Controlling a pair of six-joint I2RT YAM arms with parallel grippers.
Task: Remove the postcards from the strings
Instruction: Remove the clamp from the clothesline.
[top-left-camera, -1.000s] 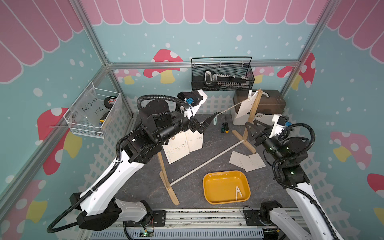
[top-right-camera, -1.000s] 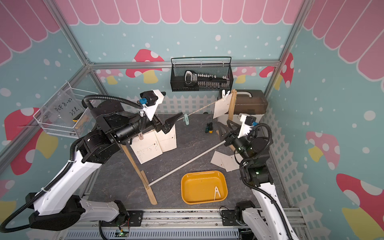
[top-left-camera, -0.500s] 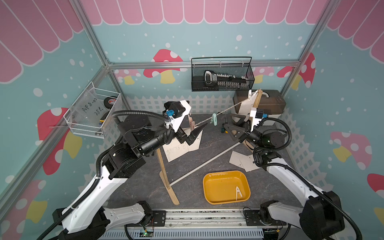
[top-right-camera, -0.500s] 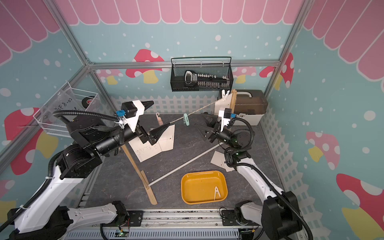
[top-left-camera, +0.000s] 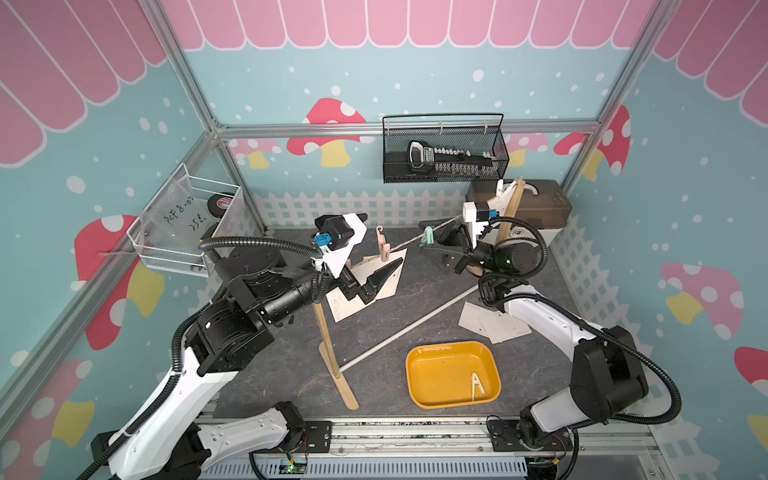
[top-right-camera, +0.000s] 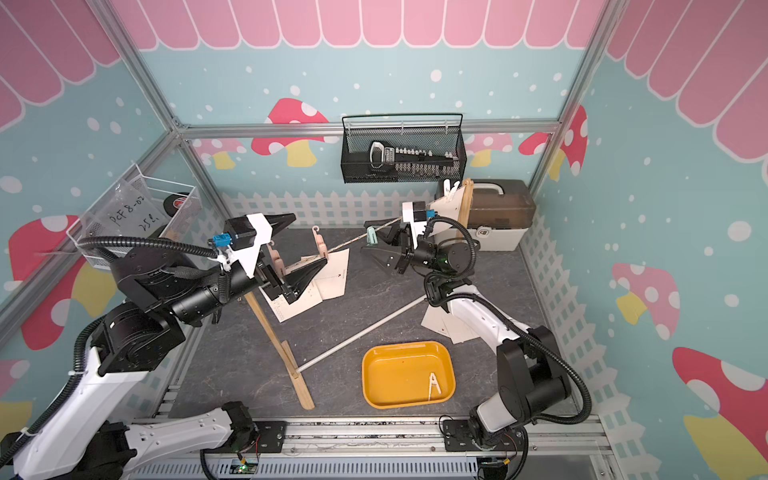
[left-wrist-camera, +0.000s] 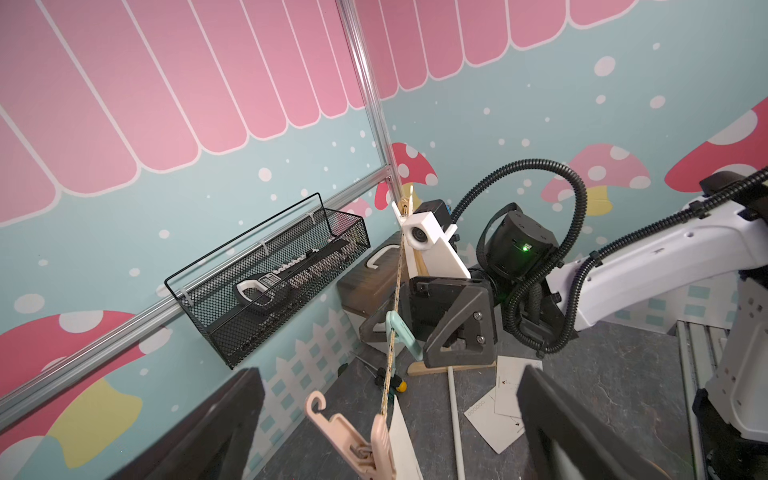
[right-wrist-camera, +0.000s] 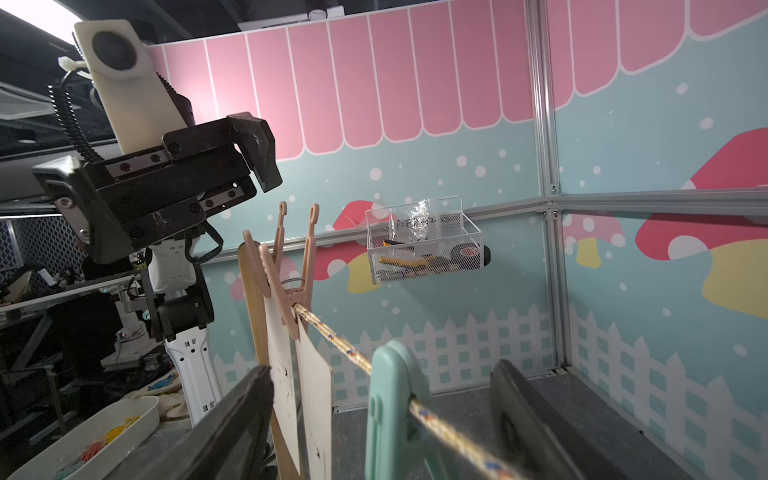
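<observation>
The string runs between two wooden posts. Two postcards hang near the left post from pink clothespins, seen edge-on in the right wrist view as postcards. My left gripper is open, held above and to the side of the pink clothespins, with none between its fingers. My right gripper is open around a green clothespin that pins no card. Another postcard hangs at the right post. Loose postcards lie on the floor.
A yellow tray holding a white clothespin sits at the front. A white rod joins the posts' feet. A brown box stands at the back right, a black wire basket hangs on the back wall.
My right gripper swung left from beside the right post to the green clothespin on the string. My left gripper drew back above the pink clothespins.
</observation>
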